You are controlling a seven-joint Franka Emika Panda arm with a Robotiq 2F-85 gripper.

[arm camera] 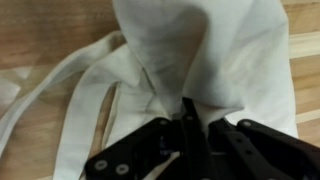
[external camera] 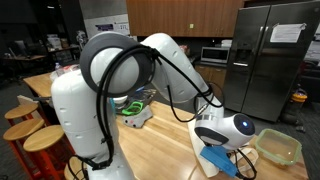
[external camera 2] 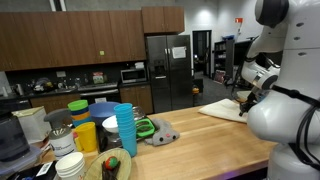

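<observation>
The gripper (arm camera: 193, 112) is clamped tight on a pinched fold of the white cloth bag (arm camera: 205, 50), and the fabric bunches outward from its fingertips. The bag's straps (arm camera: 55, 95) trail loose over the wooden table (arm camera: 40, 25). The bag's body is not clear of the wood. In an exterior view a pale bowl (external camera: 278, 147) sits near the wrist. The grasp looks made, with the bag in hand by one fold. Any further move calls for a firm pinch and slow travel, keeping the straps from snagging and staying clear of the bowl.
</observation>
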